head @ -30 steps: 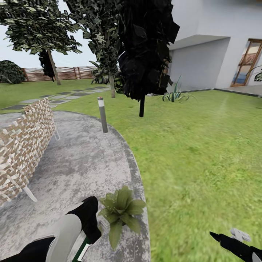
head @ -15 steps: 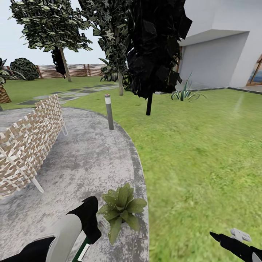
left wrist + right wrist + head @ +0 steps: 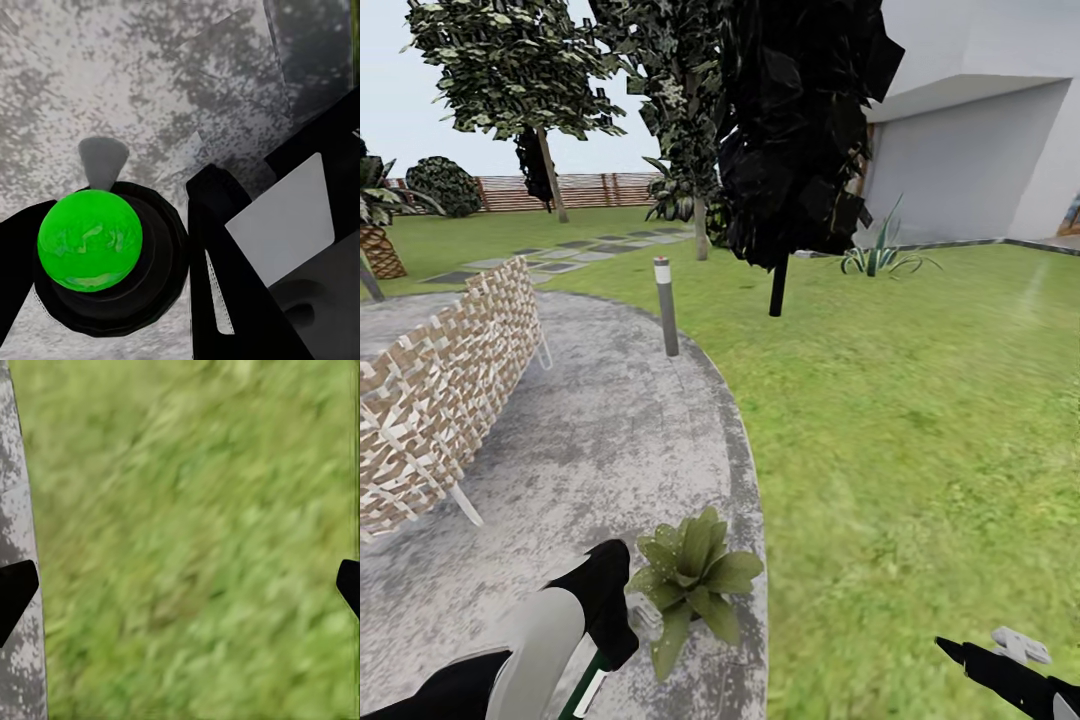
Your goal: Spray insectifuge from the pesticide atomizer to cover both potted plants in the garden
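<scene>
The left hand [image 3: 120,247] is clamped on the pesticide atomizer [image 3: 90,238], whose bright green cap sits in a black collar between the dark fingers [image 3: 225,247]; in the head view a green-and-white strip of the bottle [image 3: 588,688] shows under the arm at the lower left of the frame. The right hand [image 3: 180,585] stands with its fingertips [image 3: 15,589] wide apart at the two edges of the right wrist view, over blurred grass [image 3: 195,540], and reaches in at the lower right of the head view [image 3: 1000,672].

One potted plant [image 3: 690,580], a low rosette of broad green leaves, sits low in the frame, just left of center, on the rim of the grey paving [image 3: 600,440], just beside the left arm. The paving curves up the left half of the frame; green lawn [image 3: 920,420] fills the right half. A wicker seat [image 3: 440,400] stands at the left edge, a short bollard light [image 3: 666,305] on the paving's far rim. Dark trees [image 3: 790,130] rise at top center, a spiky striped plant [image 3: 882,258] beside them, a slatted wooden fence [image 3: 600,188] and stepping stones [image 3: 550,262] at upper left, and a white house wall [image 3: 980,150] at upper right.
</scene>
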